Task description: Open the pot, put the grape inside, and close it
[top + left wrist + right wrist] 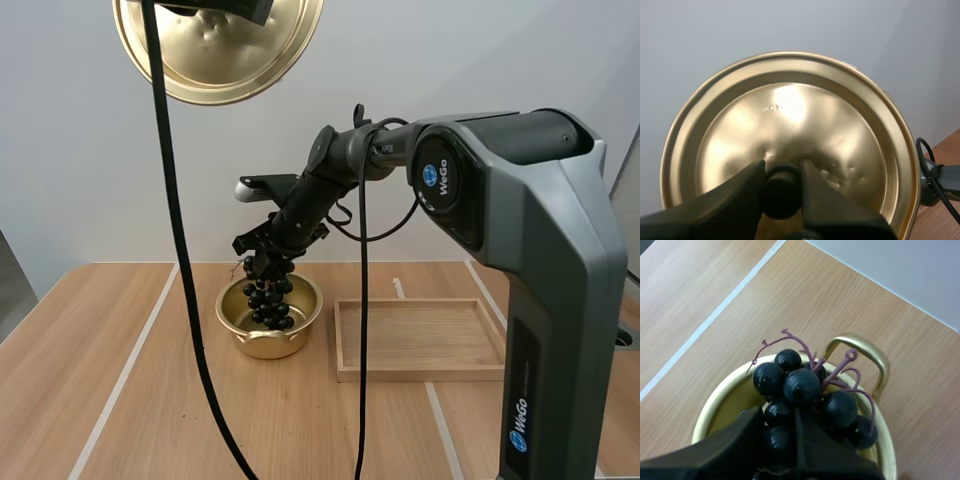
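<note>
A gold pot (268, 335) stands open on the table, left of the wooden tray. A bunch of dark grapes (270, 298) hangs into its mouth, and my right gripper (262, 256) is shut on the bunch from above. In the right wrist view the grapes (800, 387) with their purple stems sit between the fingers (740, 440), over the pot's rim (715, 405) and one handle (865, 350). The gold lid (215, 50) is held high at the upper left. My left gripper (782, 192) is shut on the lid's black knob (781, 192), against the lid's shiny top side.
A shallow wooden tray (420, 340) lies just right of the pot. The right arm's big grey base (540, 280) rises at the near right. Bare wooden table (120, 400) with pale stripes spreads to the left and front of the pot.
</note>
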